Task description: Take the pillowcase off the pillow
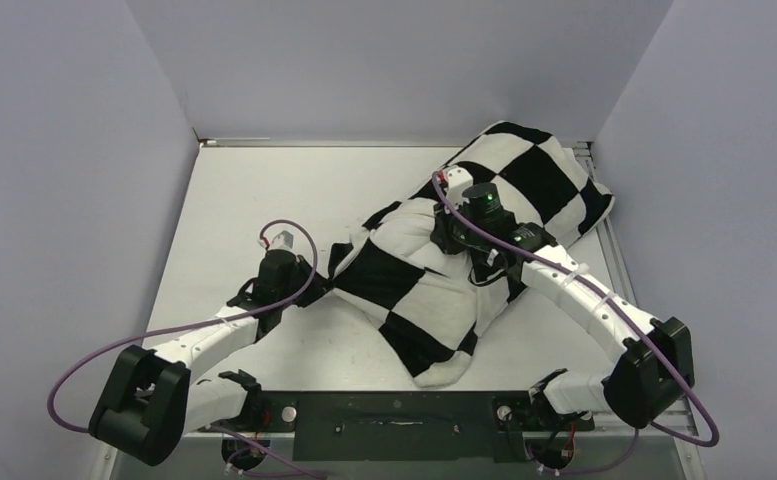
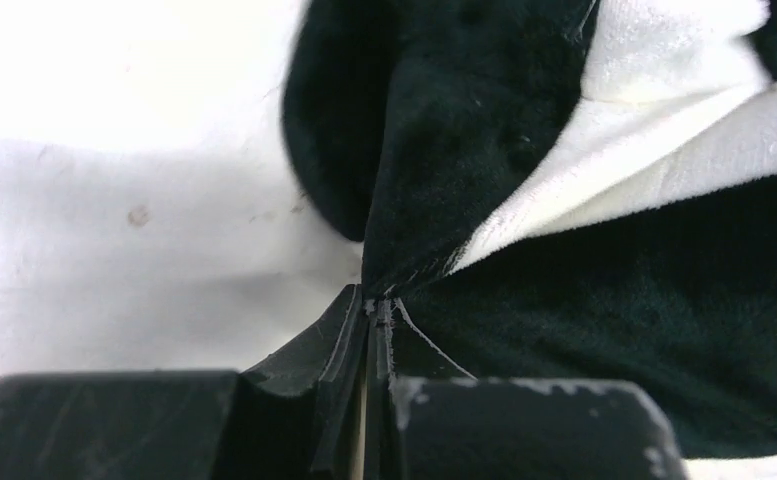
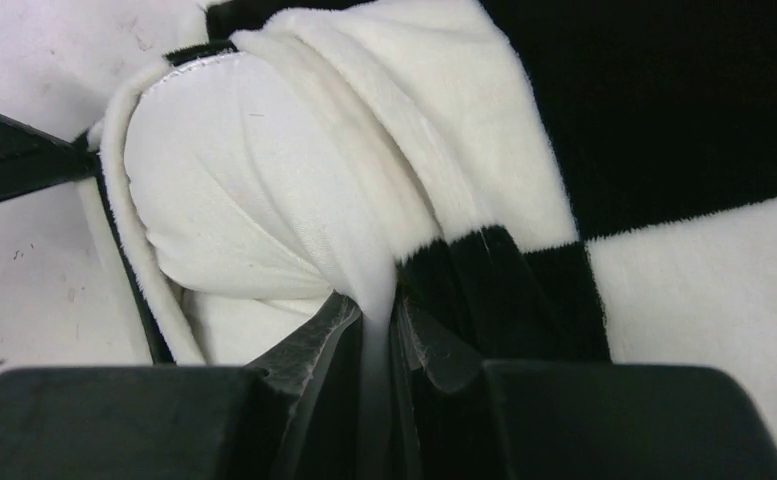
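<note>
Within left claw (image 2: 375, 306), pillowcase (image 2: 484, 150) fold; within right claw (image 3: 374, 305), seemingly pillow (image 3: 244, 200).

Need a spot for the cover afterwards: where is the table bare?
Largest: the far-left table, between the back wall and the pillowcase. Smaller gap between its near end and the right arm. Crowded around the left arm and its cable.

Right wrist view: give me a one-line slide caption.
Right gripper pinches the white pillow where it bulges out of the checkered pillowcase.
</note>
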{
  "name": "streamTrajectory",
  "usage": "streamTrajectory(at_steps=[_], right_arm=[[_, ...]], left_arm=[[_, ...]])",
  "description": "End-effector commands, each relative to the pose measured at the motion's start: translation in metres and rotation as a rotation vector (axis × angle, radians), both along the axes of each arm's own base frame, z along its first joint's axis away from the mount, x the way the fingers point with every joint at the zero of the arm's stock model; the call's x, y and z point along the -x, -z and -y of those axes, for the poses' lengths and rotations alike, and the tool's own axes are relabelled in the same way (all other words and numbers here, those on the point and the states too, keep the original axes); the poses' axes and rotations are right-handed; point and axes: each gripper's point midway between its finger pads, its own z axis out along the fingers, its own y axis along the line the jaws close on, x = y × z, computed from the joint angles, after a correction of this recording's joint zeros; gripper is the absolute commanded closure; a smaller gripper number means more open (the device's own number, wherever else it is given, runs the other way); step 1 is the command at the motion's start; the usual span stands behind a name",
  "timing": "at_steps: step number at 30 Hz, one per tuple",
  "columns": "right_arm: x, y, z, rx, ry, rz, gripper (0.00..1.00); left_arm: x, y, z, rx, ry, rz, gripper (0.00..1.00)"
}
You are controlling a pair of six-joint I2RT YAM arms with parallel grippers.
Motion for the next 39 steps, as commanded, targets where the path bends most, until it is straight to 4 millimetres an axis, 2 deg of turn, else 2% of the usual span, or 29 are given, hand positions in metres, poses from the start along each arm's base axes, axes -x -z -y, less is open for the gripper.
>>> streamTrajectory(at_steps=[1,4,6,7,10,13,15,17,20,24,30,35,39], right_arm=[[-0.007,-0.023,0.036,0.017,0.067,0.087,0.95],[-0.003,-0.032,0.031,-0.038,0.015,0.107,0.95],[0.001,-0.032,0.026,-0.041,-0.032,0.098,0.95],[0.002,-0.031,0.024,-0.037,-0.045,0.090,0.95],[0.003,-0.028,0.021,-0.036,-0.065,0.078,0.95],[0.004,-0.025,0.017,-0.041,-0.079,0.068,0.95],[0.005,-0.021,0.013,-0.037,-0.089,0.059,0.95],[0.006,-0.018,0.009,-0.032,-0.097,0.054,0.95],[0.008,-0.015,0.002,-0.013,-0.112,0.055,0.95],[0.010,-0.015,-0.004,-0.008,-0.119,0.059,0.95],[0.012,-0.017,-0.014,-0.009,-0.137,0.068,0.95],[0.013,-0.016,-0.018,-0.009,-0.142,0.069,0.95],[0.009,-0.021,-0.015,-0.004,-0.108,0.090,0.95]], left_arm=[[0.021,0.057,-0.048,-0.193,-0.104,-0.163,1.00],[0.021,0.062,-0.047,-0.171,-0.097,-0.179,1.00],[0.020,0.057,-0.043,-0.153,-0.084,-0.166,1.00],[0.013,0.047,-0.038,-0.132,-0.071,-0.121,1.00],[0.001,0.015,-0.026,-0.100,-0.034,-0.021,0.89],[-0.011,-0.024,-0.015,-0.074,-0.011,0.074,0.68],[-0.012,-0.045,-0.005,-0.052,0.024,0.093,0.52],[-0.016,-0.068,0.005,-0.028,0.045,0.121,0.42],[-0.023,-0.102,0.022,0.012,0.069,0.173,0.35],[-0.032,-0.133,0.048,0.076,0.116,0.229,0.33],[-0.048,-0.142,0.079,0.108,0.159,0.253,0.32],[-0.060,-0.122,0.088,0.075,0.158,0.222,0.32],[-0.055,-0.100,0.096,0.067,0.185,0.176,0.35]])
